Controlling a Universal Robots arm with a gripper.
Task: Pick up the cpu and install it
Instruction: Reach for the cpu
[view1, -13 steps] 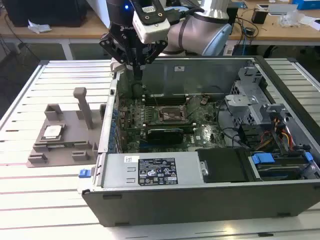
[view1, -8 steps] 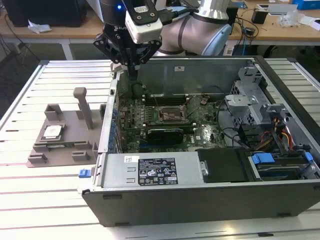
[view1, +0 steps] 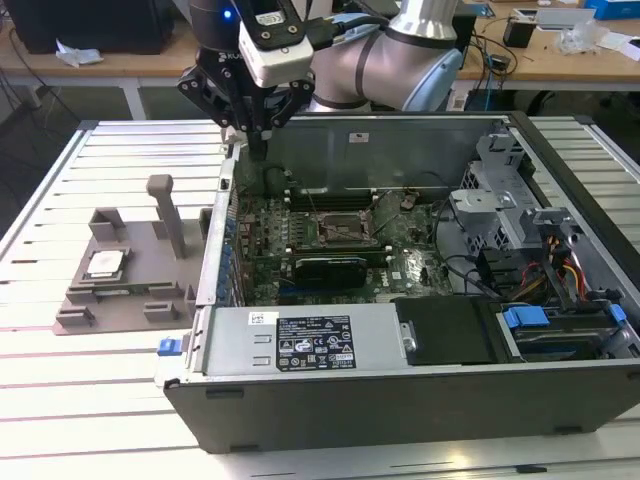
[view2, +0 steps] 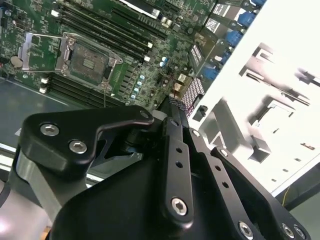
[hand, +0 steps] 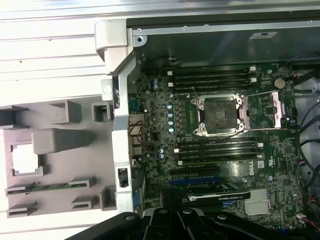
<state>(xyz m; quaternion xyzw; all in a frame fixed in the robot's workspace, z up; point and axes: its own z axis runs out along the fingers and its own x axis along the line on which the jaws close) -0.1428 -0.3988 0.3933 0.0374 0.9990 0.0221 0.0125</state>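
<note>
The end effector (view2: 172, 103), closed on nothing, hangs above the wall of the computer case (view1: 420, 400), upper left in the exterior view. The cpu (view1: 104, 264) lies flat in its grey tray (view1: 75, 300) at that view's left, exposed for grasping; the socket (view1: 338, 228) stands open.

Fig.: open PC case (view1: 400, 400) on slatted surface (view1: 100, 400); motherboard (hand: 155, 125) w/ open socket (hand: 218, 116); grey tray (view1: 145, 272) just beside case.

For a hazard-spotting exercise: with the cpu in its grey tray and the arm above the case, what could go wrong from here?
The end effector hangs right above the case wall; moving low could strike it. The cpu lies beside a tall tray post, which an approach might clip. The socket stands open, so misplacement may damage it.
</note>
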